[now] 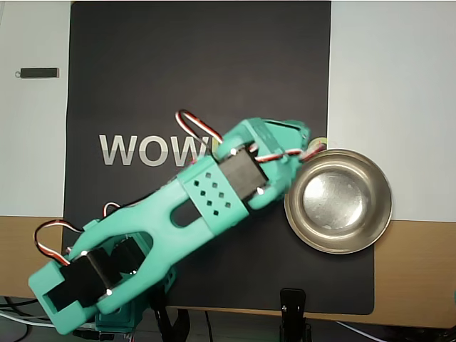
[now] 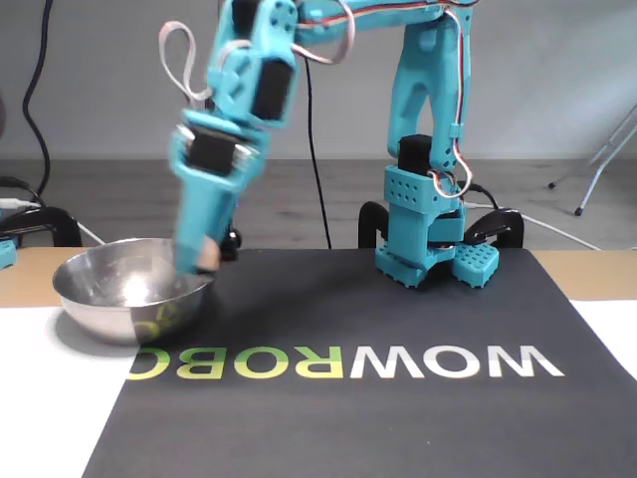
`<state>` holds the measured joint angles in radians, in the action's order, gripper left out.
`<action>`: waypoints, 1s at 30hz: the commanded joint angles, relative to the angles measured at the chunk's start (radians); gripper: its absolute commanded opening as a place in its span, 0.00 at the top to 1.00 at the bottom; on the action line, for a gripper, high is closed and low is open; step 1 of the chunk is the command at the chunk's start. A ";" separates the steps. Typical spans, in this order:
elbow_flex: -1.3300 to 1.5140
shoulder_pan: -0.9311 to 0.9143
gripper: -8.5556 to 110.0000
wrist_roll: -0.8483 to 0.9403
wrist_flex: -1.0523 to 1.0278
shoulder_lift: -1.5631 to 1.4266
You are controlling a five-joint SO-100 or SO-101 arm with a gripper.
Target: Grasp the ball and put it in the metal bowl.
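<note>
The teal gripper point(image 2: 197, 265) is shut on the small peach ball point(image 2: 208, 256) and holds it just above the right rim of the metal bowl point(image 2: 107, 311) in the fixed view. From overhead, the gripper point(image 1: 311, 144) reaches over the upper left rim of the bowl point(image 1: 339, 249). Only a sliver of the ball point(image 1: 318, 147) shows past the fingers there. The bowl's inside holds nothing but reflections.
A black mat point(image 1: 199, 64) printed with WOWROBO letters lies under the arm, with white sheets on both sides. A small dark stick point(image 1: 37, 72) lies at the overhead view's upper left. The arm's base point(image 2: 428, 244) and black clamps stand at the table's edge.
</note>
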<state>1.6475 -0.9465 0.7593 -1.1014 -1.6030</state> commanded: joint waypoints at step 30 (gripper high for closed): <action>-0.222 -0.218 0.74 -0.351 -0.005 0.236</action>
<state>1.4788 -1.1443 0.4096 -1.1014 -1.3729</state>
